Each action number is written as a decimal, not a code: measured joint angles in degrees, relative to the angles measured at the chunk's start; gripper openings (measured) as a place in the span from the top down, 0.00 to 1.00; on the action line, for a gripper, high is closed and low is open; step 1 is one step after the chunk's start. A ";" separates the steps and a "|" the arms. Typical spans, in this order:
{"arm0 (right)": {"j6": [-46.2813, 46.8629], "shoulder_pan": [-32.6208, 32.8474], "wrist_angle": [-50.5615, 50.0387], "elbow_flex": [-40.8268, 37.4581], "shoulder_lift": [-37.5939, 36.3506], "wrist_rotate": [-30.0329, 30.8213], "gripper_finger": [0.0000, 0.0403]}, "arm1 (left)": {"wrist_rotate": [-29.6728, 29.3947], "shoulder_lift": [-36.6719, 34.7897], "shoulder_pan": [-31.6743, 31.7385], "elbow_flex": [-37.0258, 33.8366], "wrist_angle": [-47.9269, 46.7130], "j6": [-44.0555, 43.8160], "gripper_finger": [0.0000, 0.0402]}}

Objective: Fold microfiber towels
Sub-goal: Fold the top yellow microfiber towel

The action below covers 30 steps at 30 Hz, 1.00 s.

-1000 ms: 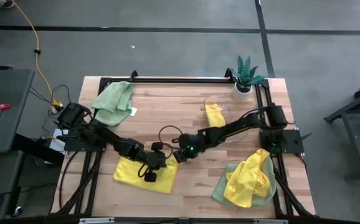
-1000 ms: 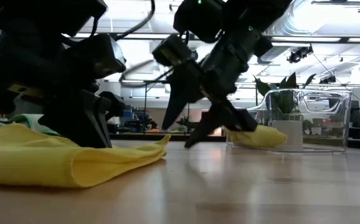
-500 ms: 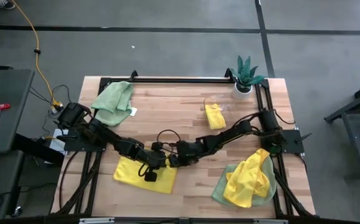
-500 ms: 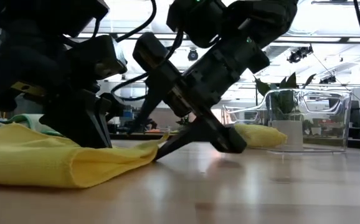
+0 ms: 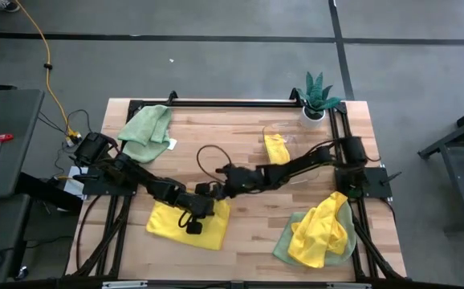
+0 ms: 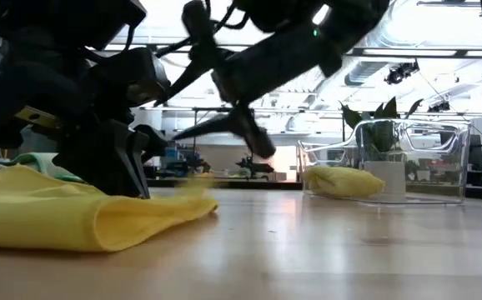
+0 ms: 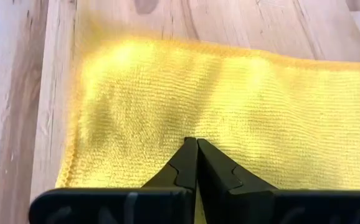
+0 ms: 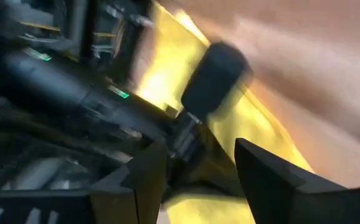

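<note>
A folded yellow microfiber towel (image 5: pixel 166 221) (image 6: pixel 57 218) lies flat on the wooden table, near the front left. My left gripper (image 5: pixel 193 225) (image 7: pixel 197 144) stands on it, shut. My right gripper (image 5: pixel 214 190) (image 8: pixel 195 177) hangs open above the towel's right edge, tipped near level and pointing at the left arm, with nothing between its fingers. A pale green towel (image 5: pixel 146 124) lies bunched at the far left. A heap of yellow and green towels (image 5: pixel 320 233) lies at the front right. My left gripper presses its shut fingertips (image 7: pixel 186 163) down on the yellow towel's top surface (image 7: pixel 195 127), toward the towel's right half. The fingers come slanting down from the table's left. The towel lies flat on the table beneath them.
A clear container (image 6: pixel 383 162) holding a small folded yellow towel (image 5: pixel 276 148) stands at the far right. A potted plant (image 5: pixel 316 96) is in the far right corner. Bare wood (image 5: pixel 248 241) shows between the folded towel and the heap.
My right gripper dipped to the table at the yellow towel's right edge, then rose, tipped up from pointing down to nearly level and went toward the left arm, staying open. The towel's raised right corner now lies lower.
</note>
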 joint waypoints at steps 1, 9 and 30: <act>-1.74 -0.12 -0.61 -0.01 -1.08 0.15 0.55 | -0.09 0.00 0.00 -0.01 0.01 0.12 1.00; -10.67 1.83 -15.28 0.28 -9.84 1.25 0.54 | 0.02 0.02 0.44 -0.01 0.35 -0.62 1.00; 9.35 4.22 -19.64 -4.29 -2.51 -3.05 0.54 | 1.31 0.17 4.11 3.09 -2.88 -0.83 1.00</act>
